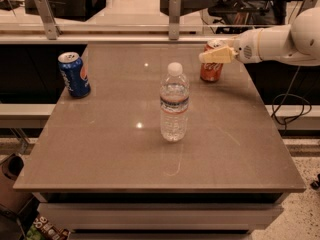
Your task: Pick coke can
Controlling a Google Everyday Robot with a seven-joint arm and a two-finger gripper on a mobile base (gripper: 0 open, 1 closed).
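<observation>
Upright coke can (211, 72) prob light, thin-walled, slick: take mid-body w/ hand (216, 56), at its top, open/closed can't tell.

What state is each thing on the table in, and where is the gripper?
coke can: upright, far right, top partly hidden.
blue can: upright, far left.
water bottle: upright, capped, centre.
gripper: at the coke can's top, in front of it.
</observation>
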